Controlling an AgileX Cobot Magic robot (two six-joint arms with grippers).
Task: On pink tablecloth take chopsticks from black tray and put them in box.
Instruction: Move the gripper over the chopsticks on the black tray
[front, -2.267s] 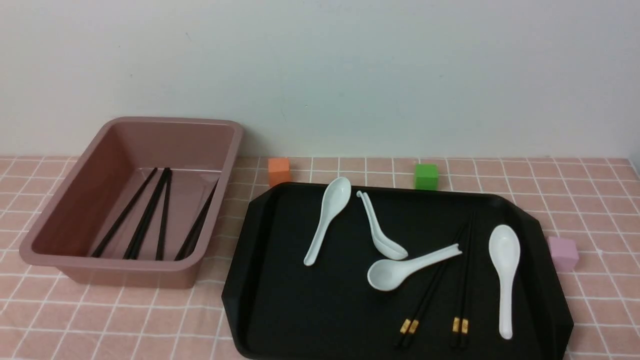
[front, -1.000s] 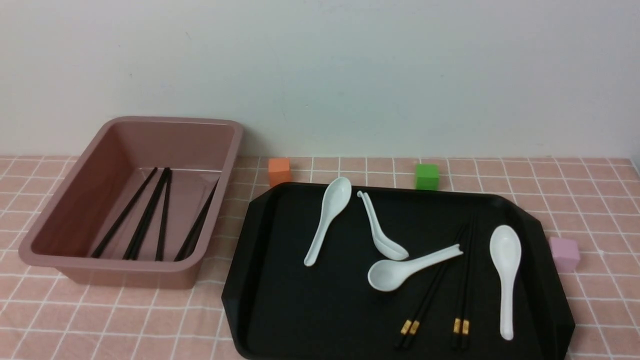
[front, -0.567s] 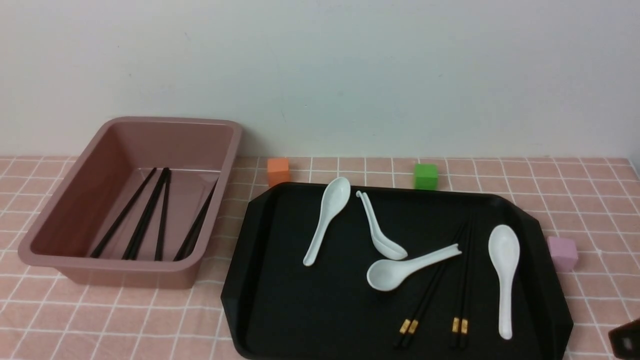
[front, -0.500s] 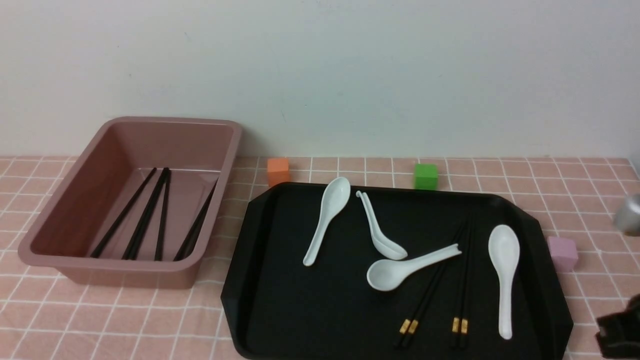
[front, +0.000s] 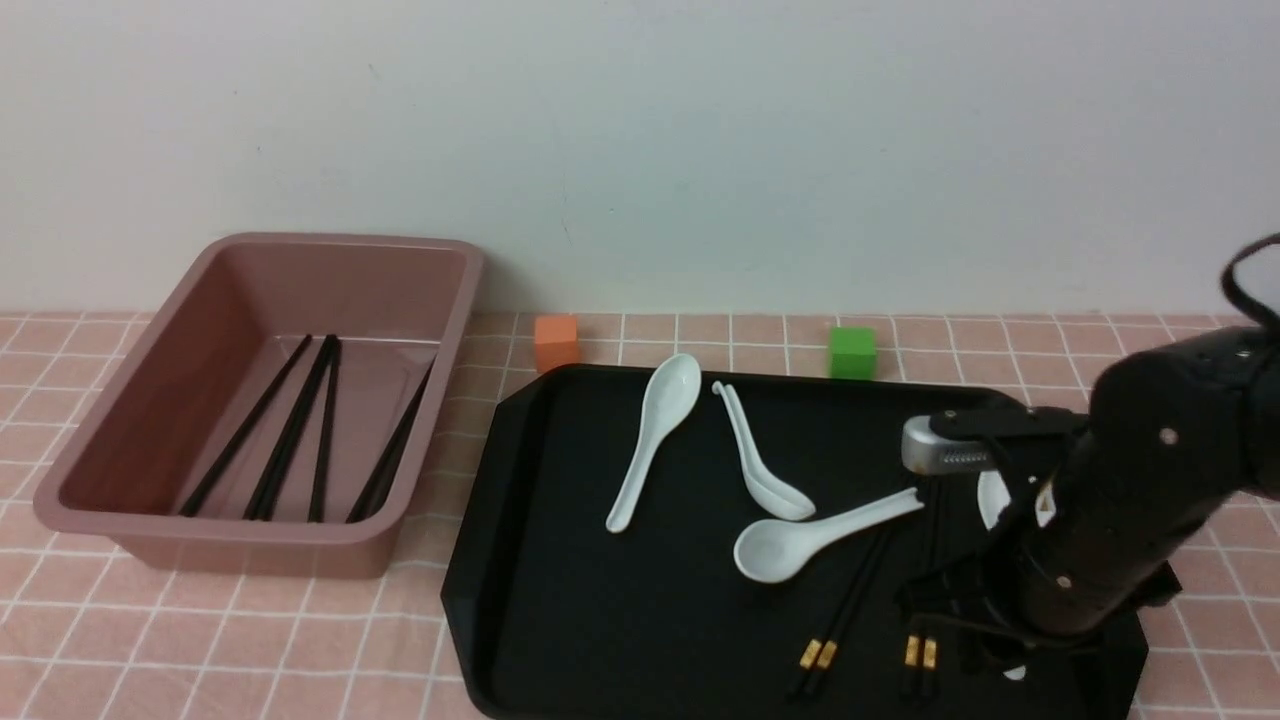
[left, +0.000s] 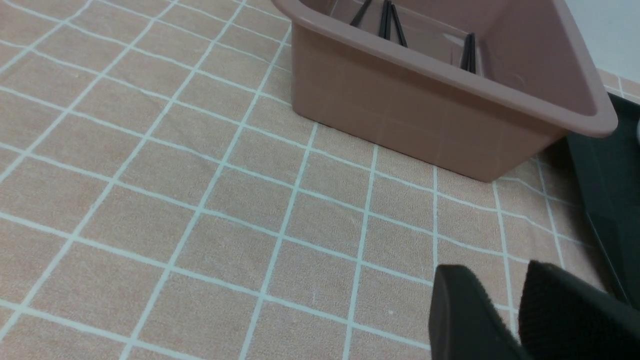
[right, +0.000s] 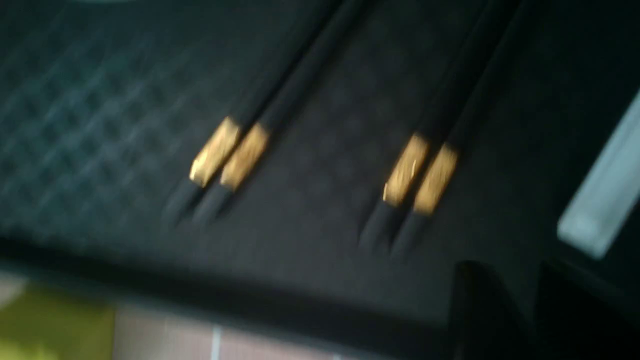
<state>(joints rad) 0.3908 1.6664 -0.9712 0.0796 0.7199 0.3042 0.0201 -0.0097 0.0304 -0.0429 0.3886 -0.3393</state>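
Matte black tray (front: 600, 620), low-rimmed, on grid-lined pink tablecloth (front: 200, 640): two gold-banded chopsticks (front: 818, 654) pairs, glossy white spoon (front: 790, 548) handle crossing one; right claw (right: 520, 310) just beside banded ends, blurred, state unclear; left claw (left: 517, 320) part open, empty.

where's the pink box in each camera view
Front view: the box is on the robot's left, beside the black tray, chopsticks inside.
Left wrist view: the box stands on the pink tablecloth, the black tray's edge beside it.
Right wrist view: not in it.
Shared landmark: the black tray, seen in all three views.
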